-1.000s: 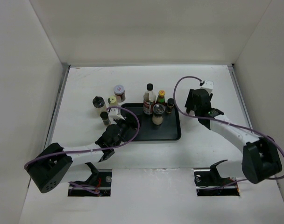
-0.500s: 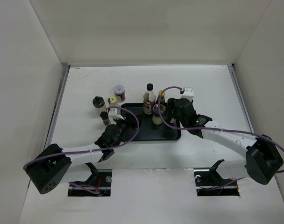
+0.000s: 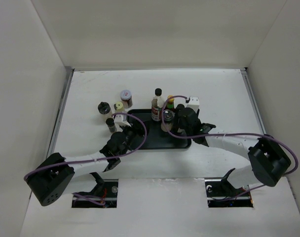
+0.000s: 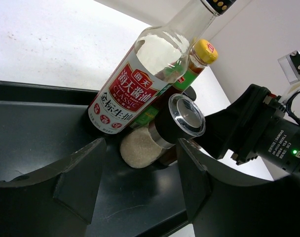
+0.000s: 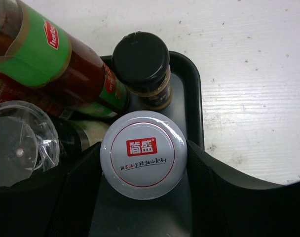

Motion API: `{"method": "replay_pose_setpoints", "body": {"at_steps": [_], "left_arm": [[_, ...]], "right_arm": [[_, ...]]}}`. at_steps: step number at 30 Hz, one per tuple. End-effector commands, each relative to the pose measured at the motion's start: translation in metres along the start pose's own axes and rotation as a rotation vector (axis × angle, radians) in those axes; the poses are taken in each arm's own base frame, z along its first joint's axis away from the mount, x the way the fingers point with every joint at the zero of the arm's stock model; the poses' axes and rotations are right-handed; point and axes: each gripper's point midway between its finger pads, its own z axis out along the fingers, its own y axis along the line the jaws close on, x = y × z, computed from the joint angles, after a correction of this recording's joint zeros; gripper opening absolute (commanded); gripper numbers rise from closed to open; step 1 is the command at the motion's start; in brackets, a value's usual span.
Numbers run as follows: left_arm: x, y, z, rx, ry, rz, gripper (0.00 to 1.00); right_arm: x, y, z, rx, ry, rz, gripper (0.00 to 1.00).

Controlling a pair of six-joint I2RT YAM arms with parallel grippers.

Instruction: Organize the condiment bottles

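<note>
In the right wrist view my right gripper (image 5: pixel 144 163) is shut on a white-lidded jar (image 5: pixel 144 160) with a red logo, held over the right part of the black tray (image 5: pixel 189 84). Beside it stand a black-lidded spice jar (image 5: pixel 141 61), a green-labelled sauce bottle (image 5: pixel 51 59) and a clear-lidded jar (image 5: pixel 21 143). From above, the right gripper (image 3: pixel 180 124) covers this jar. The tall black-capped bottle (image 3: pixel 157 103), the yellow-capped bottle (image 3: pixel 169 101) and a silver-lidded jar (image 3: pixel 166 118) stand on the tray. My left gripper (image 3: pixel 132 134) is open and empty over the tray's left part (image 4: pixel 140 187).
Left of the tray (image 3: pixel 150 143), on the white table, stand another white-lidded jar (image 3: pixel 126 97), a black-lidded jar (image 3: pixel 104 107), a small yellow-lidded jar (image 3: pixel 118 105) and a black-capped jar (image 3: pixel 110 123). White walls close in the table at the back and both sides.
My right arm has swung left from the table right of the tray to over the tray's right part, beside the bottles. The left arm has barely moved.
</note>
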Motion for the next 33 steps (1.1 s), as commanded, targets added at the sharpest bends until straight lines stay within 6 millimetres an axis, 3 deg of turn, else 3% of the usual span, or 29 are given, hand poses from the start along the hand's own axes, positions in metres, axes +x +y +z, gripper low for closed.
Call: {"method": "replay_pose_setpoints", "body": {"at_steps": [1, 5, 8, 15, 16, 18, 21, 23, 25, 28, 33], "left_arm": [[-0.014, -0.012, -0.001, 0.044, -0.048, -0.021, 0.57], [-0.014, -0.010, -0.001, 0.037, -0.050, -0.019, 0.57], [-0.014, -0.009, 0.000, 0.034, -0.051, -0.011, 0.57], [-0.027, 0.001, 0.000, -0.009, -0.097, 0.032, 0.56], [-0.027, 0.002, 0.001, -0.014, -0.098, 0.040, 0.56], [-0.031, 0.002, 0.003, -0.018, -0.108, 0.041, 0.56], [-0.044, -0.003, 0.006, -0.021, -0.123, 0.040, 0.37], [-0.056, -0.003, 0.007, -0.051, -0.127, 0.033, 0.27], [-0.070, -0.001, 0.006, -0.098, -0.140, 0.035, 0.24], [-0.095, 0.012, 0.005, -0.220, -0.167, 0.071, 0.24], [-0.135, 0.040, 0.017, -0.434, -0.125, 0.143, 0.45]], "right_arm": [[-0.039, 0.016, -0.001, -0.015, -0.146, 0.089, 0.53], [-0.040, 0.016, -0.001, -0.012, -0.149, 0.079, 0.60], [-0.047, 0.020, -0.009, -0.034, -0.163, 0.087, 0.74], [-0.071, 0.019, -0.036, -0.097, -0.222, 0.129, 0.79], [-0.074, 0.019, -0.040, -0.111, -0.231, 0.138, 0.77], [-0.081, 0.011, -0.046, -0.116, -0.264, 0.168, 0.58], [-0.096, -0.007, -0.054, -0.133, -0.326, 0.247, 0.23], [-0.103, -0.017, -0.059, -0.161, -0.347, 0.300, 0.18], [-0.105, -0.021, -0.060, -0.193, -0.342, 0.330, 0.17], [-0.103, -0.031, -0.058, -0.203, -0.334, 0.348, 0.22], [-0.098, -0.034, -0.062, -0.215, -0.332, 0.381, 0.53]]}}
